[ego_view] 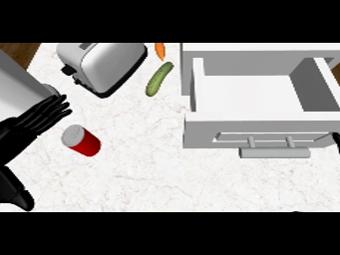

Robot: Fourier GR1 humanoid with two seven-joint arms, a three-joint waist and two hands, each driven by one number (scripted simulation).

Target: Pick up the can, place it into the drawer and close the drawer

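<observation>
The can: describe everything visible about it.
The can is a red cylinder with a pale grey, metallic-looking top. It stands upright on the white marbled counter, left of the open drawer and below the toaster. The left hand sits open just beside it, not touching.

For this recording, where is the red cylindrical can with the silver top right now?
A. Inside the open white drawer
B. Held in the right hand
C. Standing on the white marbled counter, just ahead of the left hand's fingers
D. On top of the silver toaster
C: the red cylindrical can stands on the white marbled counter, just past the straight fingers of the left hand; the open white drawer holds nothing visible.
</observation>
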